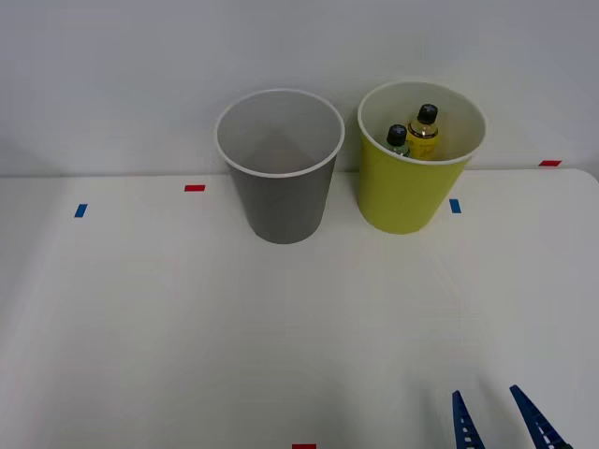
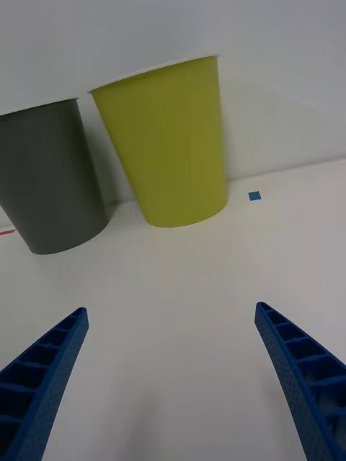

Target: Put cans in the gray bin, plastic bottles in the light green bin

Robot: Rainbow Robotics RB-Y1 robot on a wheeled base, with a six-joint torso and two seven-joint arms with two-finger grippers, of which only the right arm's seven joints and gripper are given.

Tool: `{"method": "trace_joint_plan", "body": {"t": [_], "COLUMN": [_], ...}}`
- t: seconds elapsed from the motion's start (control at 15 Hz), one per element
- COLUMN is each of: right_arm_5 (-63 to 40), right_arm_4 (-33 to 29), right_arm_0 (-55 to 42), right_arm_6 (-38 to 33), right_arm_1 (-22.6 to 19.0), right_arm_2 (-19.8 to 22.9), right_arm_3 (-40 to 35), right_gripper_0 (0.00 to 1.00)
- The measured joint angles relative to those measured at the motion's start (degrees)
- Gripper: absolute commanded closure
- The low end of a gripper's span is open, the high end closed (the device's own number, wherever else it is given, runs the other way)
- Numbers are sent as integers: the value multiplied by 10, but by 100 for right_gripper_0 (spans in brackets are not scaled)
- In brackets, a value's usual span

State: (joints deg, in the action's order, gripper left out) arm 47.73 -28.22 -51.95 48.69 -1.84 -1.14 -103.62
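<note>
The gray bin [image 1: 281, 178] [image 2: 50, 180] stands at the back middle of the white table, and no can shows in the visible part of its pale inside. Right of it stands the light green bin [image 1: 404, 182] [image 2: 169, 144]. Two plastic bottles with black caps rest upright inside it: a green one [image 1: 398, 140] and a yellow-orange one [image 1: 424, 126]. My right gripper [image 1: 494, 404] [image 2: 171, 317] hovers low over the table's near right part, well in front of both bins. It is open with nothing between its blue ribbed fingers [image 2: 295, 360].
Small tape marks lie on the table: blue ones [image 1: 80, 210] [image 1: 455, 206] [image 2: 254, 195], red ones [image 1: 195, 188] [image 1: 549, 163] [image 1: 303, 446]. A pale wall rises right behind the bins. The table's right edge curves near the far right corner.
</note>
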Motion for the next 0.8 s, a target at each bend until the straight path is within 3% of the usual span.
{"method": "trace_joint_plan", "body": {"t": [0.8], "right_arm_5": [0], "right_arm_4": [0], "right_arm_0": [0], "right_arm_6": [0], "right_arm_1": [0], "right_arm_2": [0], "right_arm_3": [0], "right_gripper_0": [20]}}
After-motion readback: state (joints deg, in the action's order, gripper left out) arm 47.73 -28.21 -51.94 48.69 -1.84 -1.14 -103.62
